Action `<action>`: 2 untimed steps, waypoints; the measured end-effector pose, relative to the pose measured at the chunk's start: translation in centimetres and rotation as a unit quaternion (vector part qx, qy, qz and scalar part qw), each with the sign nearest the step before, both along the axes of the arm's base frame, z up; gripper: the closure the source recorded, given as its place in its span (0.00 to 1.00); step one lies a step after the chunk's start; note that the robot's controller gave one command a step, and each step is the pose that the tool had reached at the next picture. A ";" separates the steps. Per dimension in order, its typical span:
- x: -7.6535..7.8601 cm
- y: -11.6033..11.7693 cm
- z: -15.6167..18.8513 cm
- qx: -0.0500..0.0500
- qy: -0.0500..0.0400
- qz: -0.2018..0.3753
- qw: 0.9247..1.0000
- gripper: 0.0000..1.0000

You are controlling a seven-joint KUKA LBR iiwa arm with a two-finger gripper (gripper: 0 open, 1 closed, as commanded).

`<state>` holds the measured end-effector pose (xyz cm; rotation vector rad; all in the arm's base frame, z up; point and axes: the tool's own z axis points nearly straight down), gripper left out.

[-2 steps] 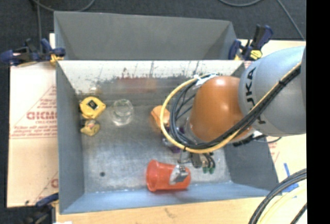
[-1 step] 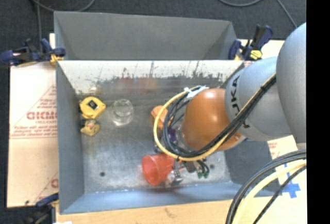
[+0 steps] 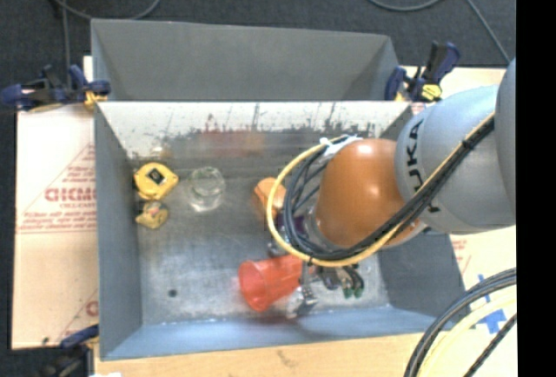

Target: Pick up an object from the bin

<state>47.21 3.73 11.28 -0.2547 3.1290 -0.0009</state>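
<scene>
Fingers [image 3: 303, 300] beside red cup [image 3: 266, 284] | largely hidden (under orange cover [image 3: 360, 188])

You can't read gripper [image 3: 308, 294]: mostly buried under orange wrist cover [image 3: 360, 188] and cables [image 3: 289, 193], grey bits poke out beside red cup [image 3: 266, 284]. Cup's right end covered by those bits. Orange thing [image 3: 264, 192] mid-bin half behind cables, kind unclear. Green bit [image 3: 352, 287] near cover's near edge, too small to name. Right part of bin [image 3: 113, 262] blocked by arm [image 3: 460, 167]; arm cut off at right. Clear item [image 3: 206, 188] left of centre, outline faint, you can't tell cup or jar.
</scene>
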 end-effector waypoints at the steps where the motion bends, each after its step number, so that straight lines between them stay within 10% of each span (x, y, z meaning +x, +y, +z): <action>1: 0.1 2.7 -1.4 0.001 -0.001 -0.035 0.999 0.00; 2: 1.3 1.2 -3.1 0.009 0.001 -0.110 0.994 1.00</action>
